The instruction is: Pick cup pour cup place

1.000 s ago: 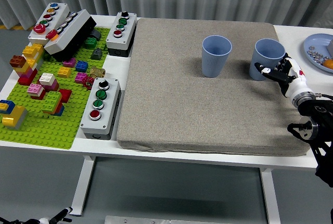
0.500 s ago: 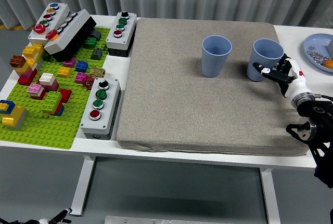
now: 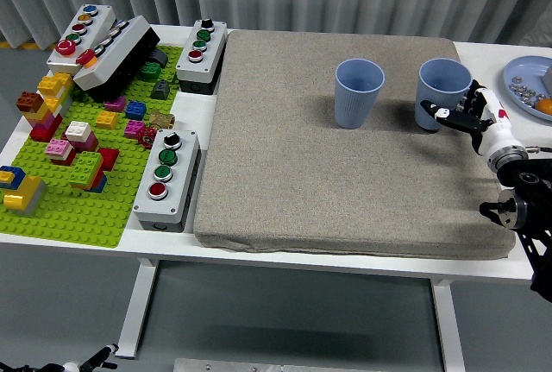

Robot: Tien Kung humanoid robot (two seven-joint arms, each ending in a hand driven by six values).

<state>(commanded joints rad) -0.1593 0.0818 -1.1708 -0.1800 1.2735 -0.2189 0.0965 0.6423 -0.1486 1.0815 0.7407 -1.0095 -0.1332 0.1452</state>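
Two light blue cups stand upright on the grey mat (image 3: 328, 173). The left cup (image 3: 358, 91) stands free near the mat's middle back. My right hand (image 3: 455, 111) comes in from the right edge and wraps the lower right side of the right cup (image 3: 440, 87): the thumb lies across the cup's front base, the other fingers (image 3: 473, 96) curl round its right side. I can see into both cups. My left hand is just in view at the bottom left.
A blue plate (image 3: 528, 83) with small items lies at the far right, just behind my right hand. Left of the mat stand grey button boxes (image 3: 170, 178) and a green baseplate (image 3: 69, 191) with several toy bricks.
My right hand closed in on the right cup from the right. The cup shifted slightly to the left and away from me with it. The left cup stayed put.
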